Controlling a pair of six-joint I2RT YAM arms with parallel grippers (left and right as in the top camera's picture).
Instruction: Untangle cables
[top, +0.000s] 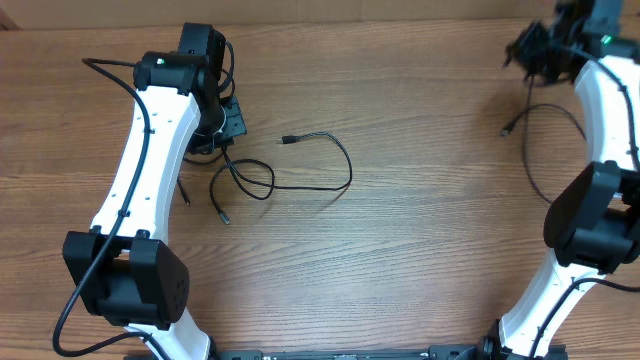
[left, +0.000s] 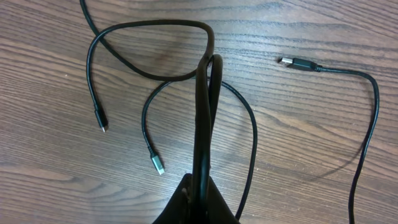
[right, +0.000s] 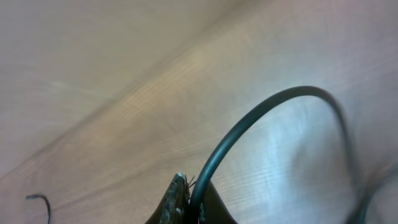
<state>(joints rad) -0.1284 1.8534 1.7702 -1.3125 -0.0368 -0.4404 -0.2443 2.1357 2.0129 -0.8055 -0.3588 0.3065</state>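
Thin black cables lie in loose loops on the wooden table at the left centre, with a USB plug pointing left. My left gripper is shut on a doubled strand of them. In the left wrist view the strand rises from the shut jaws; a silver-tipped plug, a small plug and the USB plug lie around it. My right gripper, far right, is shut on another thin cable, seen arching from its jaws in the right wrist view.
The right cable's free plug end lies near the table's far right. Two more cable ends lie just right of the white left arm. The white right arm stands along the right edge.
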